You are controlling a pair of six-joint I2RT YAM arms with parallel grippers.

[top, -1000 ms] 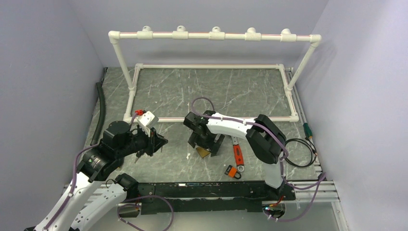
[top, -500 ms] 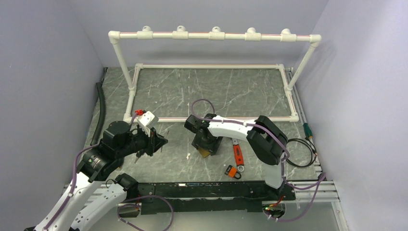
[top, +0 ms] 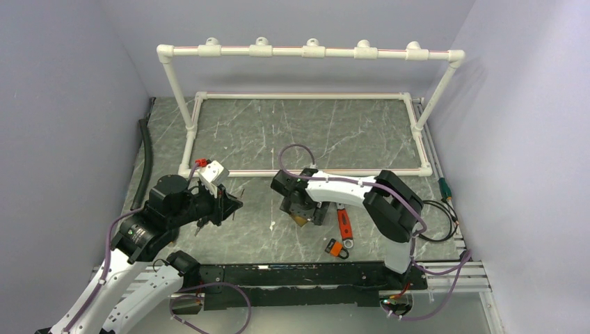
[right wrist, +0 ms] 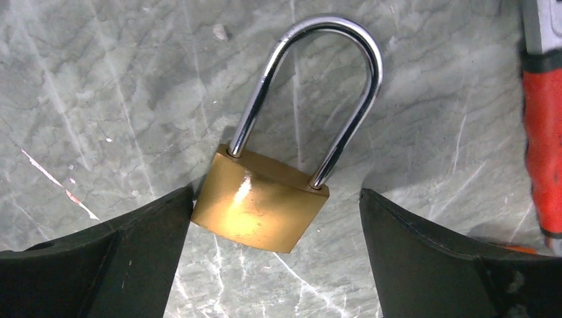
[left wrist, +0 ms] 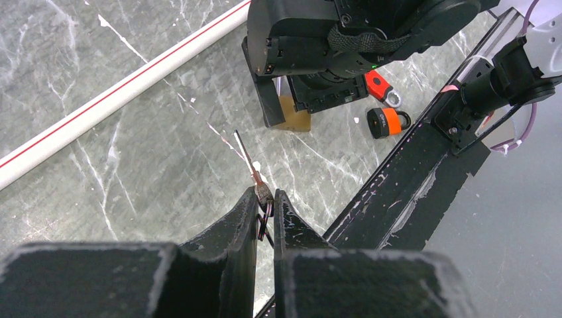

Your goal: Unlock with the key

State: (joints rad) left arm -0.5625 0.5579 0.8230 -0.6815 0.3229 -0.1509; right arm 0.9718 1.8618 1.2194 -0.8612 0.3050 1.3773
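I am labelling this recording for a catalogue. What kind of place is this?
Probably a robot test bench in a lab: plain walls box in a marble-patterned table, a white pipe frame stands on it, and a left arm and right arm are bolted to a rail at its near edge.

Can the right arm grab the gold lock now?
Probably yes. The right tool is open and straddles the lock, which lies flat on the table with nothing over it.
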